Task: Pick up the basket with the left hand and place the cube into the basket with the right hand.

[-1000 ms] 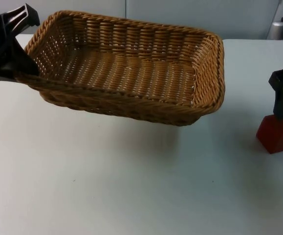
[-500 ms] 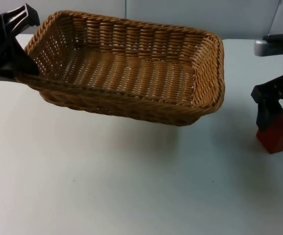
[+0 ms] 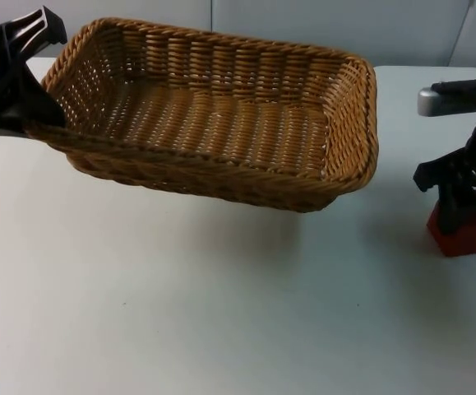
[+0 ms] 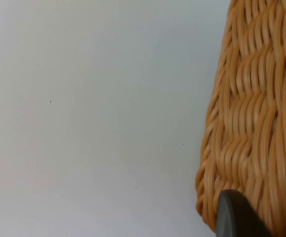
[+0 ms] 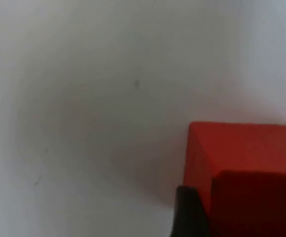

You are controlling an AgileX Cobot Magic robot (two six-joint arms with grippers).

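Note:
A woven wicker basket (image 3: 221,39) hangs tilted above the white table, casting a shadow beneath it. My left gripper (image 3: 44,103) is shut on its left end wall. In the left wrist view the basket's outer weave (image 4: 251,123) runs beside a black fingertip (image 4: 236,217). The red cube (image 3: 468,234) sits on the table at the far right, apart from the basket. My right gripper (image 3: 455,202) is down on the cube, with its fingers closed around it. In the right wrist view the cube (image 5: 246,168) lies against a black fingertip (image 5: 187,212).
The grey partition wall (image 3: 303,25) stands behind the basket. Bare white table (image 3: 221,313) spreads in front of the basket and between it and the cube.
My right gripper has come down and leftward over the red cube, and the cube has turned and shifted slightly left. The basket and the left arm have held still.

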